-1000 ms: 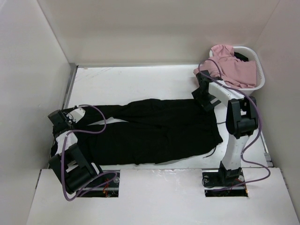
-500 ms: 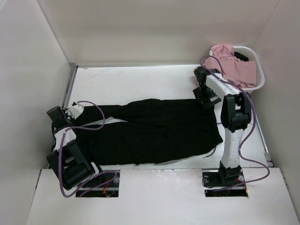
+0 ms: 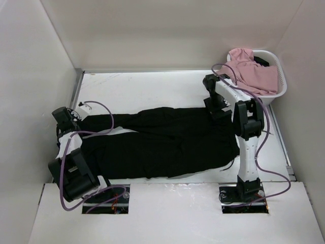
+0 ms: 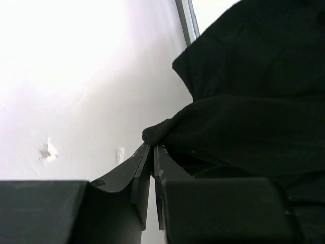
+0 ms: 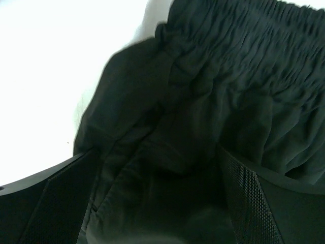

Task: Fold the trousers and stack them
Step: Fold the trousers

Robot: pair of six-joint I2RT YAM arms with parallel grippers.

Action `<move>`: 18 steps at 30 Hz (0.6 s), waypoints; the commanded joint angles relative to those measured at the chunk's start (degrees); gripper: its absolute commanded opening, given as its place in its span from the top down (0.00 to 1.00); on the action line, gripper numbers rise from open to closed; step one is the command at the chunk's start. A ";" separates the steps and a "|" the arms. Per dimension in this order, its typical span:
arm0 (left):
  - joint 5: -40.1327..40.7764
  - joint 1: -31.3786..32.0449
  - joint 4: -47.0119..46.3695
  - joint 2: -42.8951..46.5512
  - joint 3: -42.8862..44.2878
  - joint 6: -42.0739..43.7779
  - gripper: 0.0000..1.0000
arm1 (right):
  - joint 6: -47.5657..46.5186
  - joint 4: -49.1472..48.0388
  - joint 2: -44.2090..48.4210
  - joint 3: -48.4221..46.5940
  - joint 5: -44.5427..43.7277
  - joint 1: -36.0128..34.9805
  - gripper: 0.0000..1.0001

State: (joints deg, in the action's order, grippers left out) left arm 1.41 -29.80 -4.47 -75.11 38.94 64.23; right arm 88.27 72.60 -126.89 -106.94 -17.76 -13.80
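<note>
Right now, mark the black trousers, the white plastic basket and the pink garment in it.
black trousers (image 3: 167, 142): top view, middle of the cloth.
white plastic basket (image 3: 282, 79): top view, right rim.
pink garment (image 3: 251, 71): top view, middle of heap.

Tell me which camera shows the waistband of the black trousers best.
The right wrist view: the gathered elastic waistband fills it close up, its ridges clear. The top view shows the whole trousers, but that end is just a dark edge by the right arm. The left wrist view shows only a leg end.
</note>
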 commanded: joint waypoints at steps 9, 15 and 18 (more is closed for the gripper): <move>0.17 -0.04 -3.44 -1.88 4.48 -0.95 0.93 | 2.87 1.32 -1.08 -1.44 2.20 -1.97 1.00; -1.06 -2.58 -4.32 -1.35 5.35 -1.82 0.95 | -4.13 -12.37 7.69 8.83 -1.29 -1.97 1.00; -3.16 -3.90 -5.02 -0.83 8.07 -2.00 0.96 | -16.15 -19.13 15.68 12.79 -7.71 -1.45 1.00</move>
State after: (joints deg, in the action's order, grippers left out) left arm 0.84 -32.56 -5.41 -77.65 42.24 63.42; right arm 83.09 62.54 -120.57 -95.98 -19.03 -15.09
